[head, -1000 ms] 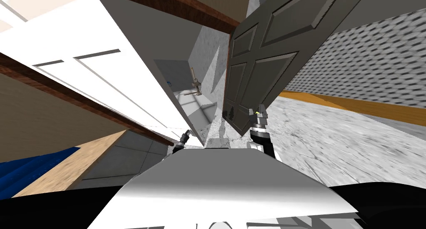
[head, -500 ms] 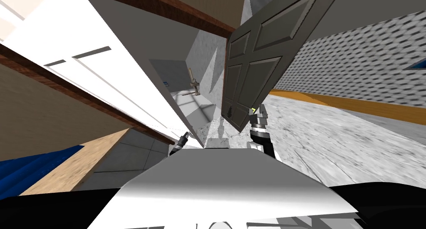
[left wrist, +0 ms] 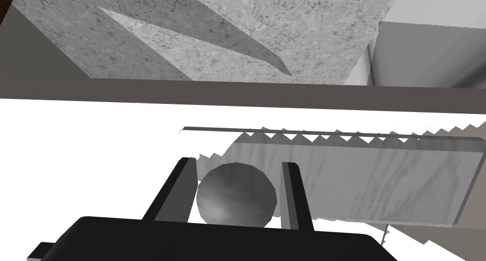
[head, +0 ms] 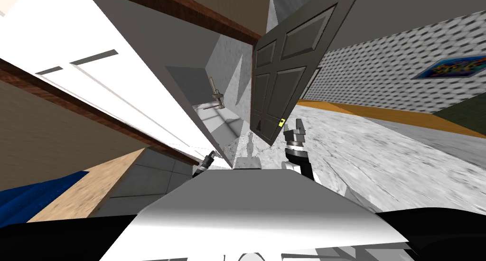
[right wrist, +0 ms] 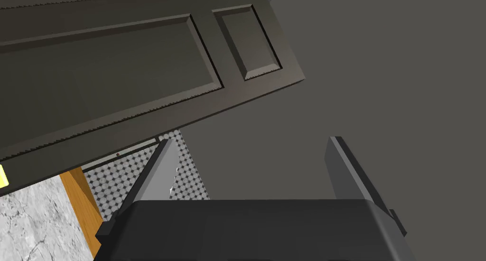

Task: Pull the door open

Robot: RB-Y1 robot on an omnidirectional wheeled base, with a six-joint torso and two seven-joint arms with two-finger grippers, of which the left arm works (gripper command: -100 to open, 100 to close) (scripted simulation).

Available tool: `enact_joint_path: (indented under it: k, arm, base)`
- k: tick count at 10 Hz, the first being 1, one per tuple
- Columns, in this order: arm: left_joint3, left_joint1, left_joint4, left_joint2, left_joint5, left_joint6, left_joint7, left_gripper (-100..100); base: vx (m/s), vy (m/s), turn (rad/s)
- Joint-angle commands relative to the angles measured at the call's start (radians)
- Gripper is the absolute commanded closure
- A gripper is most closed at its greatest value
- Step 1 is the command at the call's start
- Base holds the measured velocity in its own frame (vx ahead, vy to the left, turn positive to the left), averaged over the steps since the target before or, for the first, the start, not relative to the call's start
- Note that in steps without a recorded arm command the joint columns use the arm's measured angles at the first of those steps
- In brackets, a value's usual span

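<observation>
**Left gripper clamped on the white door's knob, right gripper empty by the dark door**

Several things are hard to read. In the left wrist view a grey, veined panel (left wrist: pixel 379 182) lies just past the knob, and I cannot tell what it is. Beyond the dark door (head: pixel 285 68), a small tap-like fixture (head: pixel 217 97) is too small to make out. A blue shape (head: pixel 33 199), well apart from the dark door on my left, is cut off by the picture's edge. I cannot tell how far the white door (head: pixel 95 89) stands from its frame.

The white door is plain, with long shallow panels. It runs along my left, across a strip of marble floor (head: pixel 379 144) from the dark door. Its knob (left wrist: pixel 236 199) is a round, faceted grey ball.

The left gripper (left wrist: pixel 238 164) has its fingers drawn in, one on each side of the knob. In the head view it sits at the white door's near end (head: pixel 212 155).

The right gripper (right wrist: pixel 250 139) is spread wide with nothing between its fingers. It hangs just beside the dark door's free lower corner (head: pixel 294 126), apart from it.

The dark door is panelled, swung out over the marble, and has a yellow mark (head: pixel 282 122) on its edge. A brown frame (head: pixel 190 9) crosses above it. On its far side are a patterned wall (head: pixel 389 68), an orange skirting (head: pixel 379 113) and a picture (head: pixel 448 67).
</observation>
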Motion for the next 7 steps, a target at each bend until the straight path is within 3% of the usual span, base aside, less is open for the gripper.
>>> enact_joint_path:
  k: [1, 5, 7]
  arm:
    - [-0.003, -0.001, 0.025, 0.004, -0.001, -0.021, 0.004, 100]
    - [-0.006, -0.001, 0.049, 0.016, -0.003, -0.055, 0.012, 100]
    - [-0.011, 0.002, 0.049, 0.011, -0.006, -0.053, 0.012, 100]
  base:
    - [-0.243, 0.116, -0.168]
    - [-0.215, 0.089, -0.162]
    - [-0.118, 0.073, -0.076]
